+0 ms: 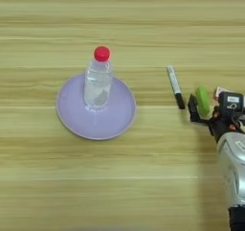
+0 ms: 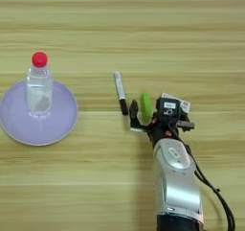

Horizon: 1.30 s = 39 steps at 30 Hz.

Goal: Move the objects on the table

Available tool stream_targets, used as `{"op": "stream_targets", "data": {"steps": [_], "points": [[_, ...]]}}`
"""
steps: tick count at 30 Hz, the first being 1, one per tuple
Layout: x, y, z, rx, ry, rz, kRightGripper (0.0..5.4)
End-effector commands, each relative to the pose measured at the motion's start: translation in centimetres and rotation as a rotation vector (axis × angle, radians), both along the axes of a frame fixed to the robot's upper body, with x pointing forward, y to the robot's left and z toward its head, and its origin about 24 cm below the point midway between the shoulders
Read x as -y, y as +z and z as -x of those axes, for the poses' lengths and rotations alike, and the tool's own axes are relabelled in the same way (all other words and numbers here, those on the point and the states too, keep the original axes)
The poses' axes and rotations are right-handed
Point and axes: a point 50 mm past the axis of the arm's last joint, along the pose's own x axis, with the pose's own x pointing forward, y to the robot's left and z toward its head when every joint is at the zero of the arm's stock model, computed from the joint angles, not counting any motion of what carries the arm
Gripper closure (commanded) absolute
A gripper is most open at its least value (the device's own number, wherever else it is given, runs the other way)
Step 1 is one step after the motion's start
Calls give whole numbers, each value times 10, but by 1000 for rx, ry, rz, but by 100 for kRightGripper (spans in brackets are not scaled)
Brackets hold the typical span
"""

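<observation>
Landmark: lilac plate [image 1: 72, 117], lying flat on the wood-grain tabletop [image 1: 119, 187].

Bottle [image 1: 98, 81]: clear plastic, red cap, upright, standing on the plate, toward its far half.

Marker [image 2: 120, 92]: white body, black cap. Lies on the tabletop well to the right of the plate, apart from it. Cap end points toward the near edge, white end toward the far edge, slightly slanted.

Green block [image 2: 146, 107]: just right of the marker's cap end, farther from the plate than the marker. It sits between the two black fingers of the hand [image 2: 149, 114]; one finger [image 2: 134, 114] is on the marker side, the other side is hidden under the wrist body. The fingers are spread wider than the block. They do not press on the block; it rests on the tabletop.

Red-and-white packet [image 2: 175, 102]: flat on the tabletop, farthest right of the plate, partly covered by the hand.

Silver forearm [image 2: 176, 182] enters from the near edge, right of the plate.
</observation>
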Motion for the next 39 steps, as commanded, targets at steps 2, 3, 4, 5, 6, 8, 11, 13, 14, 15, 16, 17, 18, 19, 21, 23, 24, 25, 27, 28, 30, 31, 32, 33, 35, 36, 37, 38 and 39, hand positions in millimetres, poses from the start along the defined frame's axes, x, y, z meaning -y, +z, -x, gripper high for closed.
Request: {"op": "stream_targets", "data": {"steps": [2, 3, 4, 5, 6, 8, 11, 13, 14, 15, 16, 17, 18, 19, 21, 23, 24, 25, 27, 28, 30, 31, 32, 33, 35, 36, 37, 38, 39], "points": [[9, 21, -14, 97, -3, 49, 4], [11, 20, -14, 91, -8, 48, 4], [12, 18, -15, 88, -12, 47, 4], [13, 17, -15, 85, -14, 46, 4], [13, 17, -15, 83, -15, 45, 4], [14, 14, -16, 74, -18, 43, 4], [15, 11, -16, 69, -22, 40, 4], [16, 10, -17, 67, -23, 38, 4], [16, 10, -18, 66, -24, 37, 4], [17, 9, -18, 62, -26, 36, 4], [17, 8, -19, 60, -27, 35, 4], [17, 7, -19, 58, -27, 34, 4], [17, 7, -19, 58, -26, 34, 4], [17, 6, -19, 57, -25, 33, 4], [17, 5, -20, 53, -24, 30, 4], [16, 3, -21, 48, -18, 26, 19], [16, 3, -22, 46, -15, 25, 26], [15, 2, -22, 45, -13, 24, 37], [15, 1, -23, 44, -9, 23, 53], [15, 1, -23, 44, -8, 22, 62], [15, 1, -24, 44, -5, 21, 80], [15, 1, -24, 43, -5, 20, 94], [15, 1, -24, 44, -4, 20, 109], [15, 1, -24, 44, -2, 19, 122], [14, 1, -24, 46, 3, 16, 140], [13, 0, -25, 46, 6, 14, 154], [13, 0, -25, 47, 8, 14, 164], [13, 0, -25, 47, 9, 13, 171], [13, 0, -24, 47, 10, 13, 184]]}}
